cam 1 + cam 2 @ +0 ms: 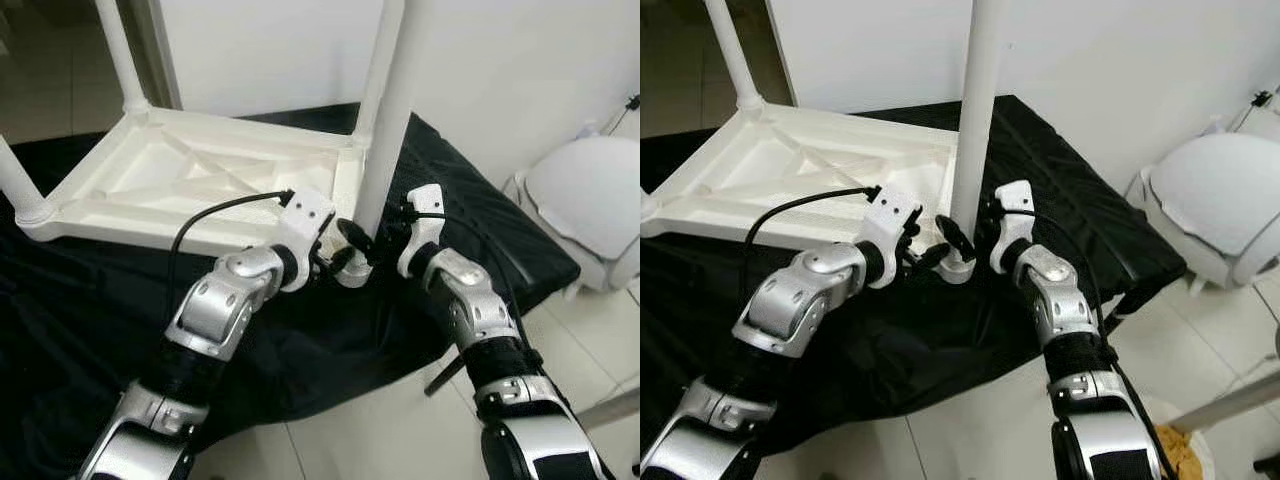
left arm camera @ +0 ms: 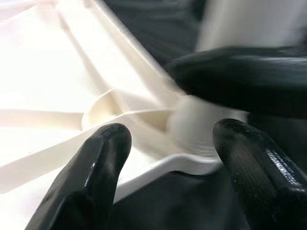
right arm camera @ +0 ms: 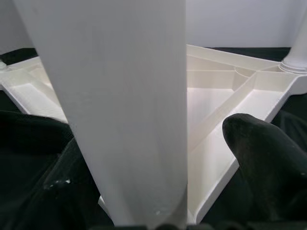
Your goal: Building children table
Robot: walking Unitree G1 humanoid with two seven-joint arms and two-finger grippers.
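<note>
1. White plastic tabletop (image 1: 190, 185) lay upside down, ribbed underside up, beyond both pincers.
2. White leg (image 1: 385, 110) stood upright in its near corner socket, between the left gripper (image 1: 345, 250) and right gripper (image 1: 395, 235).

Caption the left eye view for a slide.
Both pincers, left and right, flank the white leg at the corner of the upturned tabletop.

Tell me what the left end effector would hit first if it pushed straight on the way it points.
Probably the base of the white table leg at the corner socket; the left end effector straddles it with fingers open.
</note>
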